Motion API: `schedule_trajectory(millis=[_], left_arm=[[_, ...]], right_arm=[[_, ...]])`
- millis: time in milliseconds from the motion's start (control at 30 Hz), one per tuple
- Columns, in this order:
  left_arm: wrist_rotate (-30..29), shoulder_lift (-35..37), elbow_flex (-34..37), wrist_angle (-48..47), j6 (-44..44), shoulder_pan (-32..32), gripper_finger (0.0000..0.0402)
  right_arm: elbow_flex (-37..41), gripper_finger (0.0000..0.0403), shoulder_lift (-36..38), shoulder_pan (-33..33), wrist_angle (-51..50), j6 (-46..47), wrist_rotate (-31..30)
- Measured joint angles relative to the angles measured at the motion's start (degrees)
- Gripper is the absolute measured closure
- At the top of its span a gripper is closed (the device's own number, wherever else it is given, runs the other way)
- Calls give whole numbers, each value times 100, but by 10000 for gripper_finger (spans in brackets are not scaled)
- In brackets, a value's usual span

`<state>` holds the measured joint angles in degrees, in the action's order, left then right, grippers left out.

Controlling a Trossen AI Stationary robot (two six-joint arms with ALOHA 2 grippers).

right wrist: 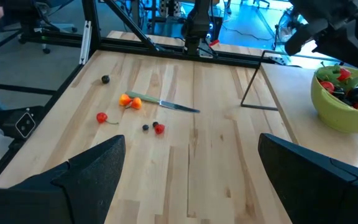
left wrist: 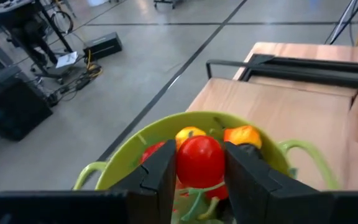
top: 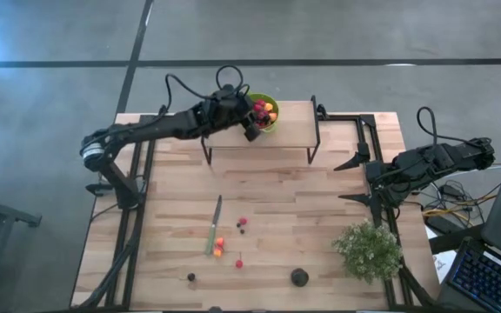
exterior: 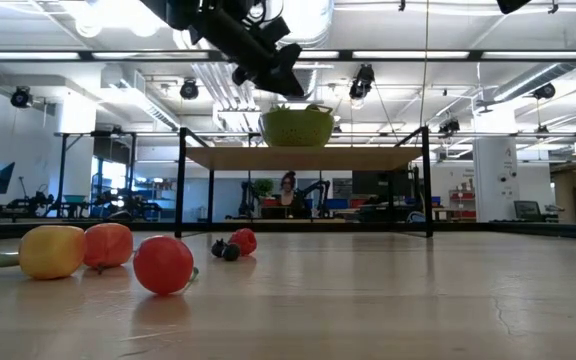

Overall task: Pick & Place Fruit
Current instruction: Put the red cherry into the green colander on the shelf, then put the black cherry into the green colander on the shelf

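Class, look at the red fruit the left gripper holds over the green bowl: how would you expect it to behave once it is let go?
The red fruit is round and glossy, so it would probably roll or slip easily. Clamped in the left gripper, it keeps its shape, so it seems fairly firm. Dropped, it should settle among the fruit in the green bowl rather than roll off.

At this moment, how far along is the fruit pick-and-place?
Partly done. Several fruits already sit in the green bowl on the raised shelf. In hand: the left gripper holds a red fruit over the bowl, not yet released. Left: small pieces beside the knife, plus the dark round fruit. The right gripper waits open at the table's right edge.
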<state>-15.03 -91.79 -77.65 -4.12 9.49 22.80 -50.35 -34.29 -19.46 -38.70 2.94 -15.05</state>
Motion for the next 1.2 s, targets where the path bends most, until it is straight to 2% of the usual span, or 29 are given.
schedule_trajectory(millis=[467, 600, 767, 967, 1200], left_arm=[[-242, 0, 4, -444, 130, 176, 279], [-278, 0, 4, -496, 132, 176, 262], [-662, 0, 4, -505, 29, 176, 228], [-673, 0, 6, -591, 81, 178, 186], [-675, 7, -133, -763, 245, 176, 177]], right_arm=[[0, 40, -3, 0, -1, 0, -1], [0, 40, -3, -1, 0, 0, 0], [0, 39, -3, 0, 0, 0, 0], [0, 40, -3, 0, -1, 0, 0], [0, 40, -3, 0, 0, 0, -1]])
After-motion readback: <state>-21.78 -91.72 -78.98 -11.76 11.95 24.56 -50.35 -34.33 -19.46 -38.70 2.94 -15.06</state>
